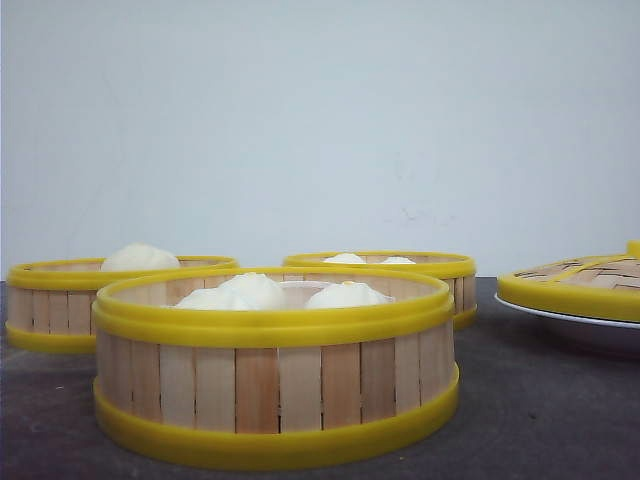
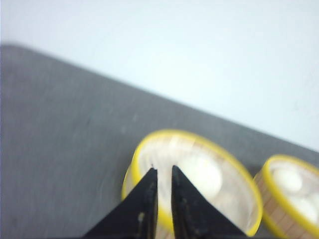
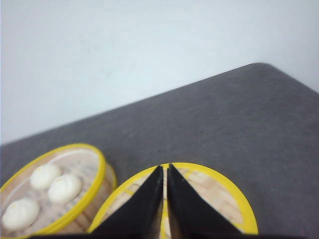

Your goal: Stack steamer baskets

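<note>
Grey table [image 1: 560, 420], pale wall | three steamer baskets [image 1: 275, 365] side by side, none stacked, buns inside | lid [image 1: 580, 280] on white plate [image 1: 560, 318] | left gripper [image 2: 163, 172], right gripper [image 3: 165, 168]: fingers nearly together, holding nothing | stacking not begun.

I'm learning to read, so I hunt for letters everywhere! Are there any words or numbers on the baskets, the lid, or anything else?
None: no words, numbers or signs show in any view.
Steamer baskets: plain wooden slats, plain yellow rims.
Lid: woven top, yellow rim, no label.
White plate: bare rim.
Buns: plain white.
Table and wall: blank.
Left tool and right tool: plain black.
</note>
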Controlling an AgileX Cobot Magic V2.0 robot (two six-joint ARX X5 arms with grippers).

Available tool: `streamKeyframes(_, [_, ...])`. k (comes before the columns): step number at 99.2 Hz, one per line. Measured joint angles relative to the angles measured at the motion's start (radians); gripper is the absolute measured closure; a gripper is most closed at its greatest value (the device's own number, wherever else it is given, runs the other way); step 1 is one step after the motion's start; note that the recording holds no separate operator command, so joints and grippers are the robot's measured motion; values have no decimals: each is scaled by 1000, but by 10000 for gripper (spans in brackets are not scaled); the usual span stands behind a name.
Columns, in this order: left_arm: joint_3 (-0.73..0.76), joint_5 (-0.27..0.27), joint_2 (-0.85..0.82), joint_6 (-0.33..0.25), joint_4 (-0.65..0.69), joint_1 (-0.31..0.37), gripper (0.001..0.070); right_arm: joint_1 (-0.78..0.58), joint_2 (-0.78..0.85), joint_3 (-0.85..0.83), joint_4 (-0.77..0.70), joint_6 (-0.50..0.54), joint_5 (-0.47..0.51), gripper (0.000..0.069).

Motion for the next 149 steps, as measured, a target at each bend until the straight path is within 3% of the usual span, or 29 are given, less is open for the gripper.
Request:
streamKeyframes(20, [279,52,279,51,-55,0,687,46,190,293,-134,-114,-27,683])
streamKeyframes(35, [332,123,362,80,-72,0,666,92,232,387,-198,-171,-30,668])
streamKeyframes(41, [332,135,363,85,-75,-1,586,106,244,399,-214,-184,-31,568])
streamKeyframes(51, [332,137,369,94,-74,-8,357,125,276,418,-244,-181,-40,331])
streamKeyframes(56, [332,137,375,100,-74,-16,285,133,299,435,-251,-177,-66,281])
streamKeyframes(63, [332,137,388,100,-72,-29,244,143,341,467,-259,-167,-109,252])
streamKeyframes(73, [332,140,413,100,-73,-53,228,167,423,532,-270,-156,-159,239])
streamKeyframes(125, [332,145,430,100,-72,-238,226,251,1123,977,-416,-147,-147,237])
streamKeyframes(149, [332,145,430,100,-78,-310,226,271,1380,1064,-418,-141,-71,237])
